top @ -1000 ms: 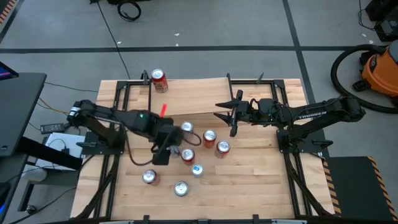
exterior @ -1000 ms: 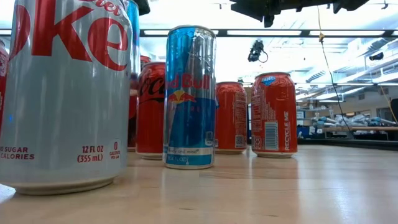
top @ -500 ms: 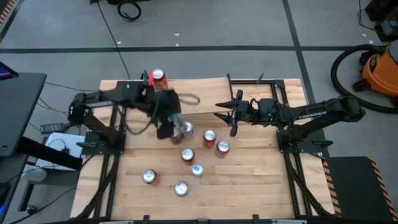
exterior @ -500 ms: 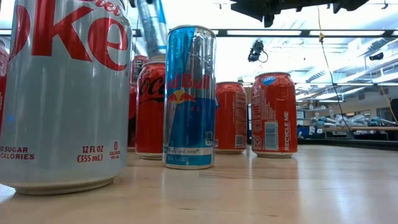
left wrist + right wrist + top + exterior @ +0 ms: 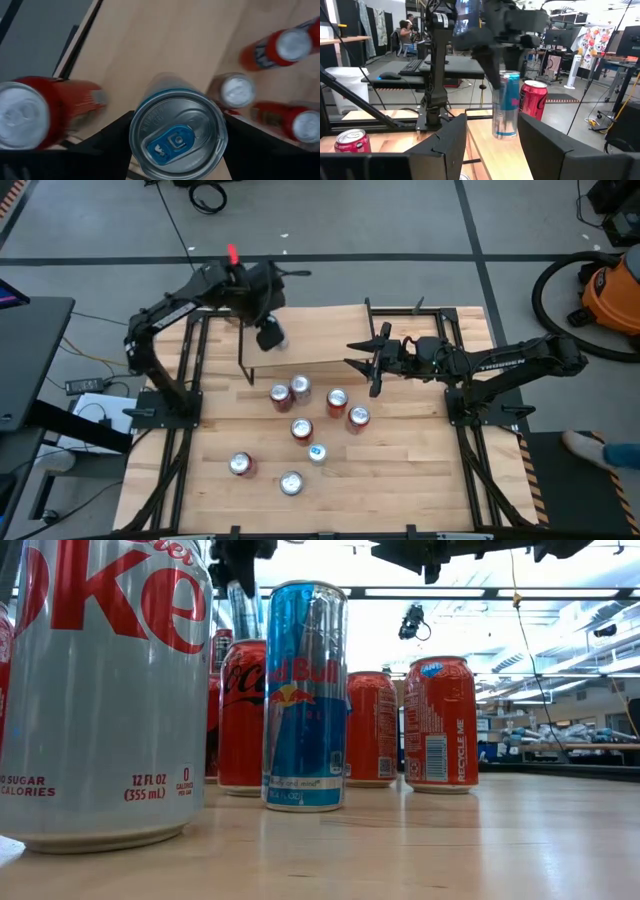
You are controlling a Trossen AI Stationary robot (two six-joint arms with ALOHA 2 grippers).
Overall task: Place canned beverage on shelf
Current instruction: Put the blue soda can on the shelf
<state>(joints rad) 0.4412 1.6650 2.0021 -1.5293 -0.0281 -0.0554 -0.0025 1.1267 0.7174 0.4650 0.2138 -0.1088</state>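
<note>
My left gripper (image 5: 268,330) is shut on a slim blue-and-silver can (image 5: 506,105), raised over the left part of the shelf (image 5: 320,340), a light-wood board on black legs. A red can (image 5: 534,100) stands on the shelf's far left corner, just behind the held can; it also shows in the left wrist view (image 5: 30,115). My right gripper (image 5: 350,356) is open and empty, held still off the shelf's right end. Several other cans (image 5: 337,398) stand on the table in front of the shelf. My left gripper pinches the slim can between its two fingers (image 5: 112,137), on opposite sides of its wall just below the top rim (image 5: 177,107). The fingers come from above, pointing down. The can hangs nearly upright below them; whether its bottom (image 5: 505,134) touches the shelf board I cannot tell.
Cans stand in a loose group on the table's middle (image 5: 301,429) and near part (image 5: 291,483); a large silver one (image 5: 100,690) is close to the low camera. Black frame rails (image 5: 190,380) run along both table sides. People sit in the room beyond (image 5: 407,30).
My left gripper, shut on the slim can, has risen from among the cans at the table's middle and gone toward the far edge. It is now over the shelf's left part. The can has been lifted clear of the table and stays nearly upright.
</note>
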